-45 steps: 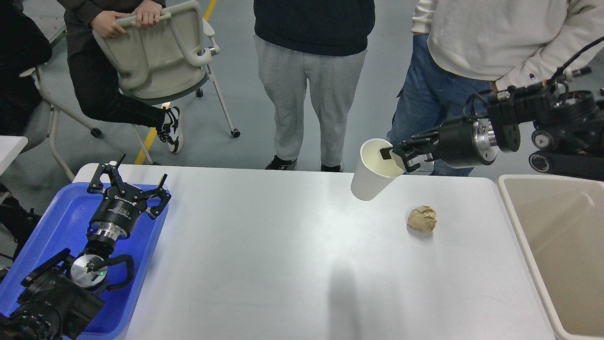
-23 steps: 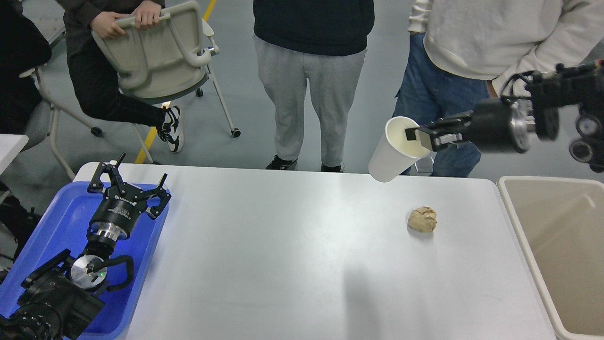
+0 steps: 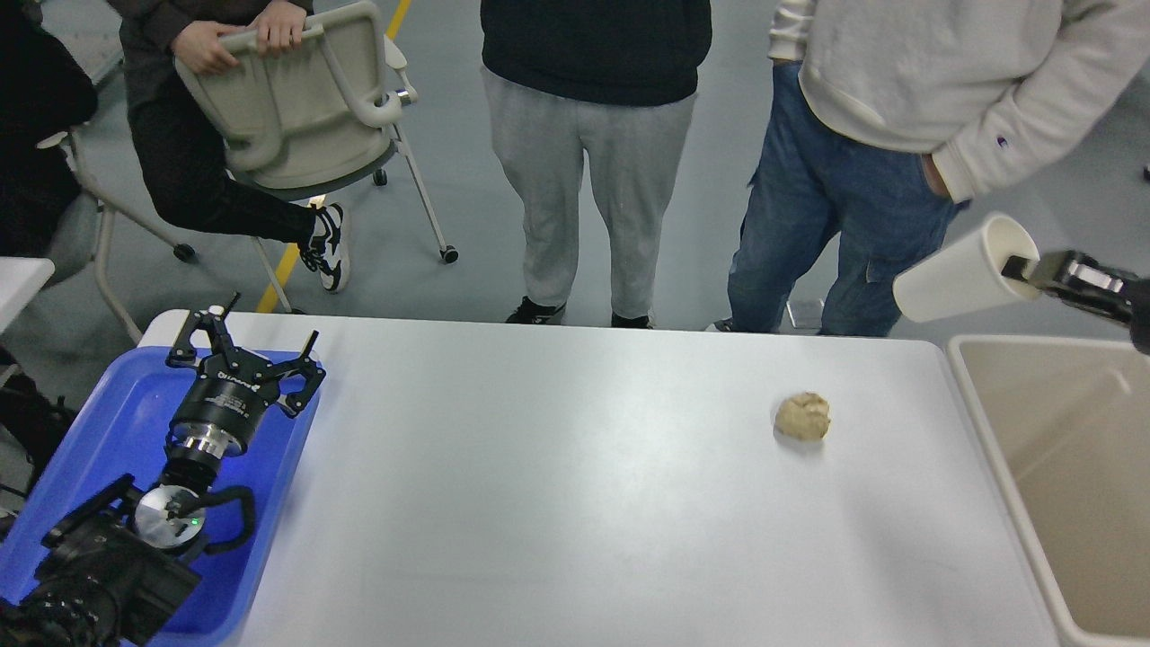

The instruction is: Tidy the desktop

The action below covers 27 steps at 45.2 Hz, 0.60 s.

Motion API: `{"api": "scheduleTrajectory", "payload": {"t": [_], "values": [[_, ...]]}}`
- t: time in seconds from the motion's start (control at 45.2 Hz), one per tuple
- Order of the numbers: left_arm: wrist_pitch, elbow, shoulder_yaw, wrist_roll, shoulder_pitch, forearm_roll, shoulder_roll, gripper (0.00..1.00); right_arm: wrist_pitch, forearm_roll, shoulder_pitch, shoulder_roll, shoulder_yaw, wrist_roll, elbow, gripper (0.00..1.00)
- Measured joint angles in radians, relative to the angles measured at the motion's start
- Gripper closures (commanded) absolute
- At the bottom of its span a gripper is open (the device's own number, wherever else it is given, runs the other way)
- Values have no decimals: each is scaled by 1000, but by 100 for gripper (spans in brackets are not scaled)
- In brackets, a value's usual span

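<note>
The white-grey desktop [image 3: 557,503] fills the middle of the head view. A crumpled brown paper ball [image 3: 802,417] lies on its right part. My right gripper [image 3: 1024,269] is shut on the rim of a white paper cup [image 3: 966,270], holding it tilted in the air above the far left corner of the beige bin [image 3: 988,422]. My left gripper [image 3: 244,346] is open and empty, hovering over the blue tray [image 3: 99,431] at the left edge.
Three people stand beyond the far edge of the desktop; one holds a beige chair [image 3: 296,99] at the back left. The bin stands against the desktop's right edge.
My right gripper has carried the cup to the right, from above the desktop to above the bin's corner. The left arm and paper ball have not moved.
</note>
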Motion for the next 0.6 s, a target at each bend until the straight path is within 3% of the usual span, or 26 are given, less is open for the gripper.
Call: {"api": "scheduleTrajectory", "payload": {"t": [0.265, 0.597], "values": [[0, 0, 0, 0, 0, -1, 1, 0, -9, 418, -329, -3, 147, 2, -126, 100], [0, 0, 0, 0, 0, -1, 2, 0, -3, 733, -734, 230, 410, -12, -496, 100]]}}
